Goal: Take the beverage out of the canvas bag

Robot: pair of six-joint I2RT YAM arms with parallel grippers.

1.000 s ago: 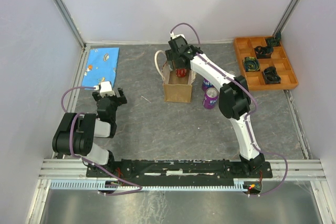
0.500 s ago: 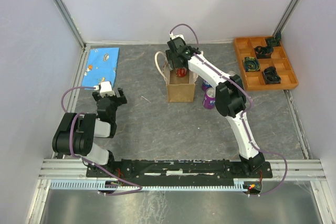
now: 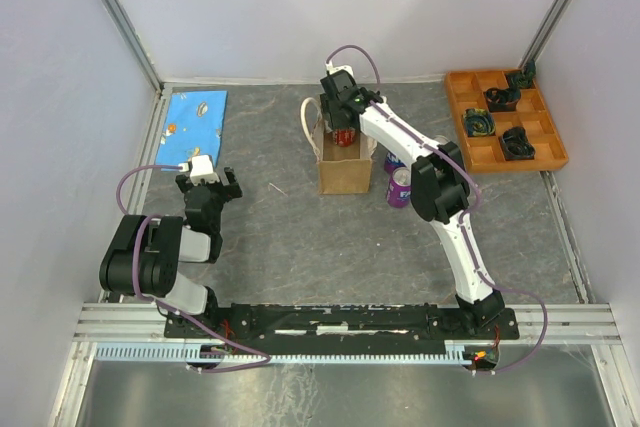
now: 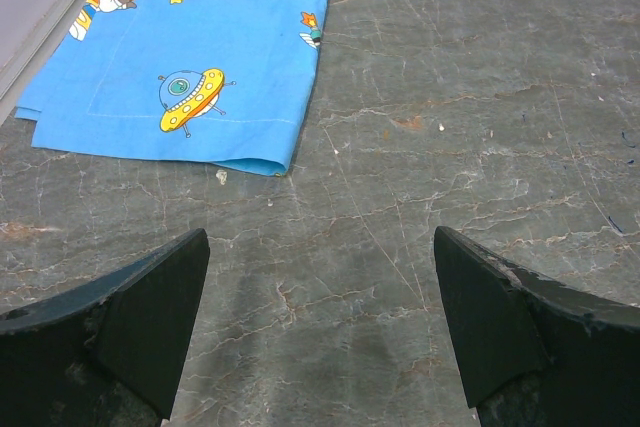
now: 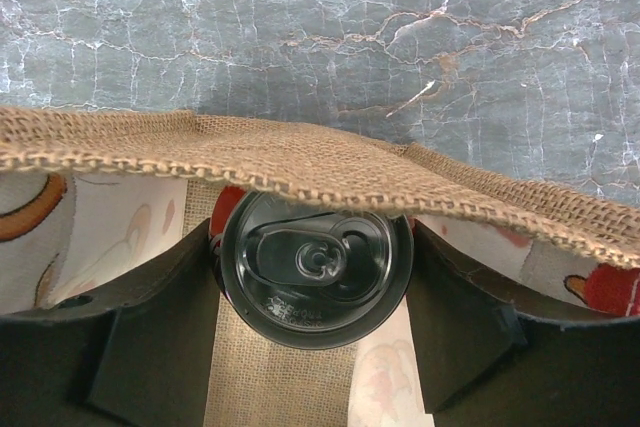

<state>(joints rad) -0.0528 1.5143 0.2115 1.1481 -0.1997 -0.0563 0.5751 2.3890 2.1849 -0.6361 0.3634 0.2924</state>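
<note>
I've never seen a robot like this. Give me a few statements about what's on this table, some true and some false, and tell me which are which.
1. The right gripper reaches into the tan woven canvas bag, its fingers on either side of a drink can. True.
2. That can lies on its side. False: it stands upright, pull-tab top facing up.
3. The left gripper holds the blue space-print cloth. False: its jaws are open over the bare grey table, and the cloth lies apart.
4. A purple can stands outside the bag. True.
5. The orange compartment tray is empty. False: dark items sit in several compartments.
</note>
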